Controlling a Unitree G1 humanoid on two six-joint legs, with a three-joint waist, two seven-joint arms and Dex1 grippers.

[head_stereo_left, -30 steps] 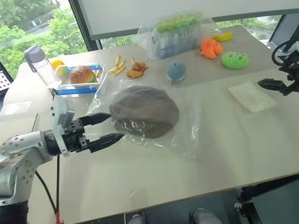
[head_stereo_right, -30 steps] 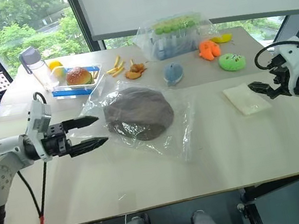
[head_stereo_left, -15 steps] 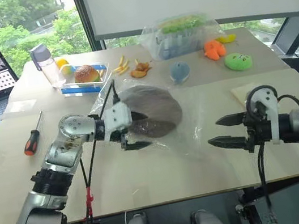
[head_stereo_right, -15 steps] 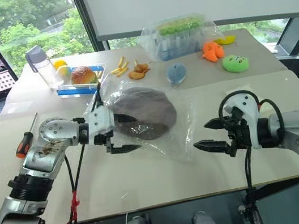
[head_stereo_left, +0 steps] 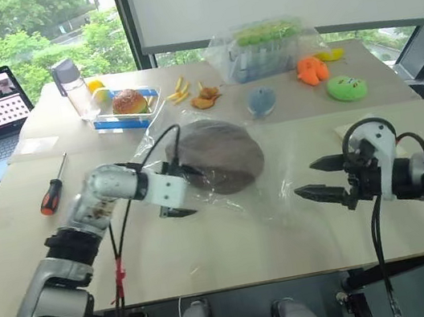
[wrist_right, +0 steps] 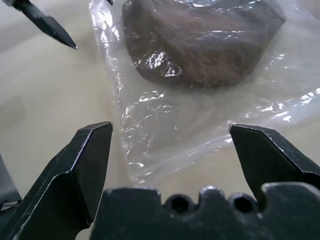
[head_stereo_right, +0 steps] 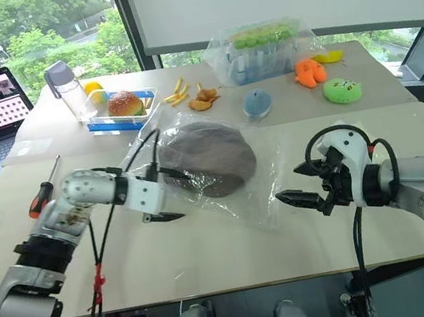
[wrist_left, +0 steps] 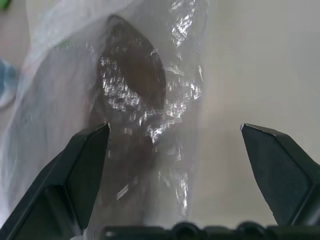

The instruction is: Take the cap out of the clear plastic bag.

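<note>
The cap (head_stereo_right: 206, 159) lies inside the bag (head_stereo_right: 269, 185) mid-table. My left gripper (head_stereo_right: 171, 193), fingers apart, sits at the bag's left edge; my right gripper (head_stereo_right: 301, 184), also spread and empty, hovers just off its right edge.

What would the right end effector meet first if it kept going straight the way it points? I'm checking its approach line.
Most likely the near edge of the clear plastic bag, ahead of the right end effector; the cap lies further along.
</note>
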